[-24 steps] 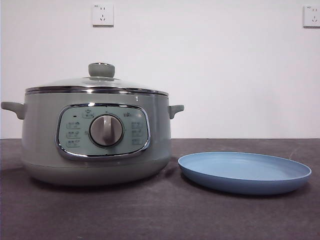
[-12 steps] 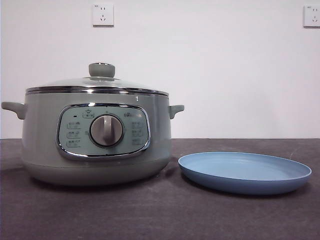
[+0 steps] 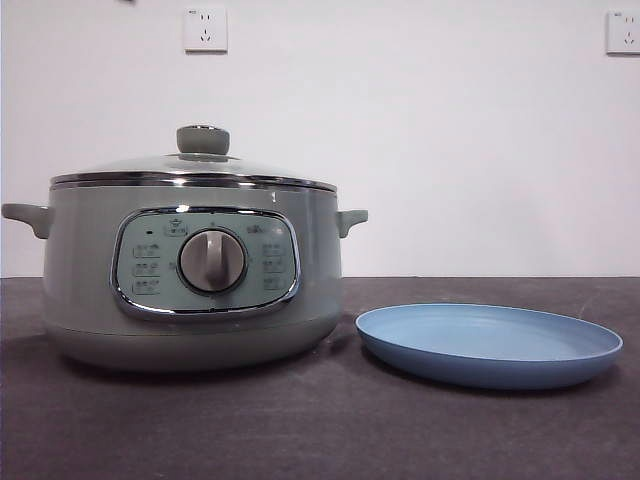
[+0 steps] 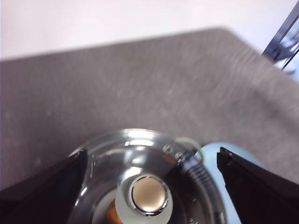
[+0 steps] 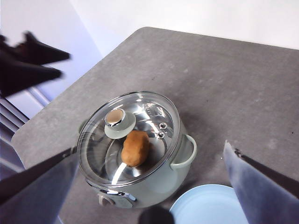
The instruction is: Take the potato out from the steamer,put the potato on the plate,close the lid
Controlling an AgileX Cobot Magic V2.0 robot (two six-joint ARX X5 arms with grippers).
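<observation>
A bare test bench in a lab-like room, not a home kitchen.

A plain white wall (image 3: 450,150) carries two wall sockets (image 3: 205,29), at the upper left and upper right of the front view, above a table under a grey felt-like cloth (image 3: 320,430). Only a steamer (image 3: 190,290) and a light-blue plate (image 3: 490,345) stand there; a metal frame (image 4: 285,35) shows at the upper right of the left wrist view.

Left claw (image 4: 152,163) and right claw (image 5: 149,154) both hang spread wide, seemingly high.

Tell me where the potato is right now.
The potato lies inside the steamer, under the closed glass lid, seen through it in the right wrist view; the blue plate sits empty alongside.
</observation>
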